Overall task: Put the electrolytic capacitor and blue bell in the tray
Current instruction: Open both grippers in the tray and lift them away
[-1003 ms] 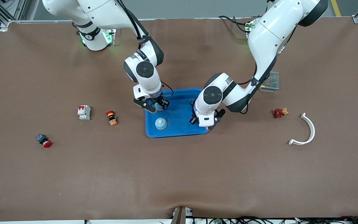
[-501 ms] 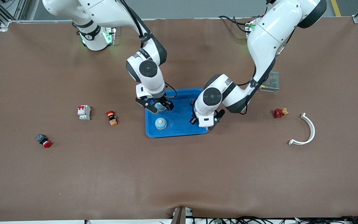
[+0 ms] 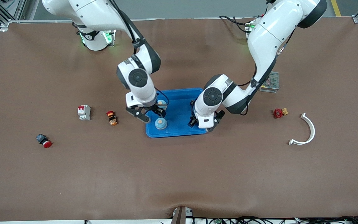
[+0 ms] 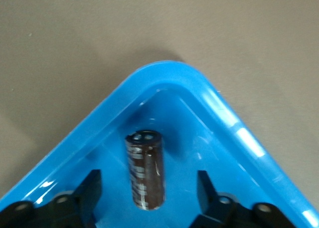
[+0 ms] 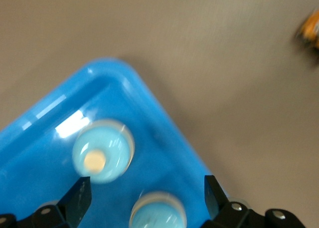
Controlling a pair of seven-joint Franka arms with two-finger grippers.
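The tray (image 3: 182, 130) sits at the table's centre. Inside it, 2 blue bells are visible: the nearer bell (image 3: 160, 123) stands upright close to the tray's front rim, toward the right arm's end, and the second bell (image 3: 162, 103) stands farther from the front camera. In the right wrist view, both bells (image 5: 103, 150) (image 5: 158, 211) rest free on the tray floor. The right gripper (image 3: 149, 113) hangs over the tray's edge beside the bells, jaws spread wide, holding nothing. The electrolytic capacitor (image 4: 145, 169) lies on its side in a tray corner (image 4: 164, 71), at the left arm's end. The left gripper (image 3: 204, 122) is low over that corner; its 2 fingers (image 4: 89, 188) stand apart on either side of the capacitor without touching it.
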